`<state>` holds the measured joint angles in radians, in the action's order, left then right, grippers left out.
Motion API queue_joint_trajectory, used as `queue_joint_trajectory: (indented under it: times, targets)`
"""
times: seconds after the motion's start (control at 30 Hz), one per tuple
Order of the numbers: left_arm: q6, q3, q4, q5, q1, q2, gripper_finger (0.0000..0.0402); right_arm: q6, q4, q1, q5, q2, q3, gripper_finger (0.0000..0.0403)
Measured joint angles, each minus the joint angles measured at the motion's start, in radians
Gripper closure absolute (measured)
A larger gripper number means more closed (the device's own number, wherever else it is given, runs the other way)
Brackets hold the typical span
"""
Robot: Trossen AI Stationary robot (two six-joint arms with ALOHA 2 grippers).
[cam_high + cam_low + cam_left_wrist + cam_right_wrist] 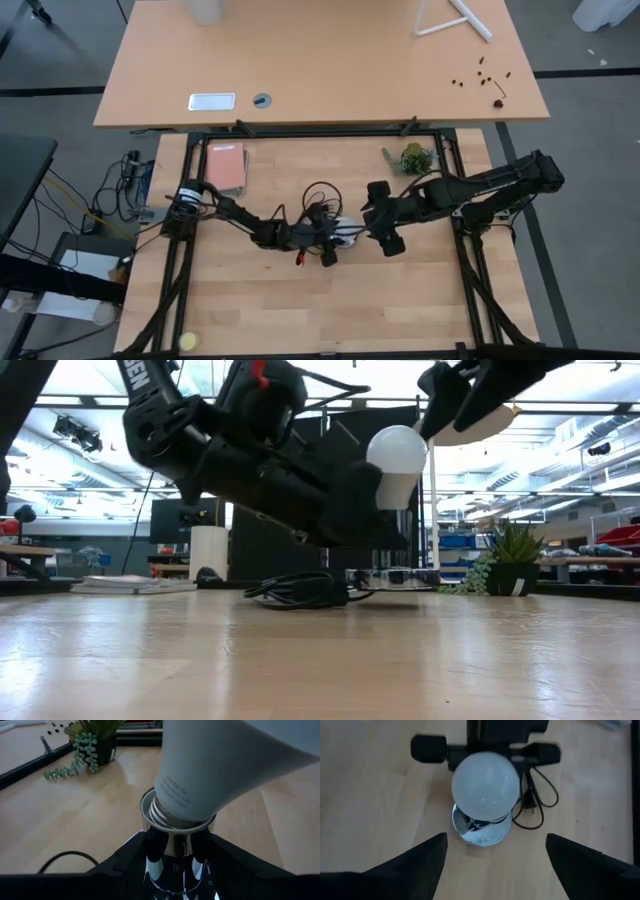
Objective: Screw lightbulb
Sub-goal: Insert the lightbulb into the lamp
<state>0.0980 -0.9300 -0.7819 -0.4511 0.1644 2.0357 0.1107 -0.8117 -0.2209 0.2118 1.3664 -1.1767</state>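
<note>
**Bulb seated in socket, right gripper spread clear**

The white pear-shaped lightbulb (225, 765) sits with its grey threaded base in the shiny chrome socket (175, 855). The left gripper (175, 870) is clamped on the socket, holding it upright on the wooden counter (400, 300). The right gripper (495, 855) stands just off the bulb's dome, fingers (415, 865) wide apart, touching nothing. Judged: between turns of screwing in. Next: close on the dome and twist, keeping it in line with the threads. A black cord (540, 795) trails below.
</note>
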Motion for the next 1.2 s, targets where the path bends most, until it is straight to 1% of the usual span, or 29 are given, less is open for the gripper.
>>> queue_joint_trajectory:
  times: [0.17, 0.4, 0.47, 0.83, 1.07, 1.2]
  targets:
    - [-0.001, -0.026, 0.034, 0.000, -0.016, 0.000, 0.0217, -0.043, -0.016, -0.006, 0.004, 0.014, 0.000, 0.0032]
    - [0.025, -0.039, 0.052, 0.002, -0.027, 0.000, 0.0217, -0.059, -0.010, -0.042, 0.085, 0.022, 0.000, 0.0032]
    - [0.032, -0.040, 0.049, 0.004, -0.027, 0.000, 0.0217, -0.058, 0.002, -0.048, 0.093, 0.035, 0.000, 0.0034]
    - [0.042, -0.040, 0.044, 0.019, -0.027, 0.000, 0.0217, 0.026, 0.079, -0.045, 0.131, 0.106, 0.000, 0.0034]
    - [0.045, -0.039, 0.049, 0.020, -0.026, 0.000, 0.0217, 0.050, 0.114, -0.025, 0.140, 0.175, 0.000, 0.0034]
    - [0.048, -0.039, 0.054, 0.019, -0.026, 0.000, 0.0217, 0.049, 0.136, -0.007, 0.139, 0.189, 0.000, 0.0034]
